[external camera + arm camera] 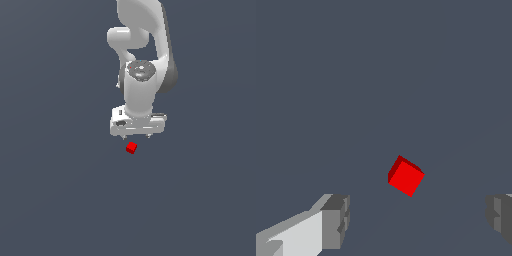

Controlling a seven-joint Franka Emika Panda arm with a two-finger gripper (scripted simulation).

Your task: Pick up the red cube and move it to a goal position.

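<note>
The red cube [131, 148] is a tiny bright red cube lying on the plain dark grey floor, turned at an angle. It sits just in front of and below the white gripper [136, 135] in the exterior view. In the wrist view the red cube [405, 176] lies ahead of the two grey fingertips [336, 220], between their lines but apart from both. The jaws stand wide apart and hold nothing. Only the short finger stubs show under the hand in the exterior view.
The white Panda arm [142, 55] rises behind the gripper toward the top of the exterior view. The dark grey floor [50, 190] stretches all around. No goal marker shows.
</note>
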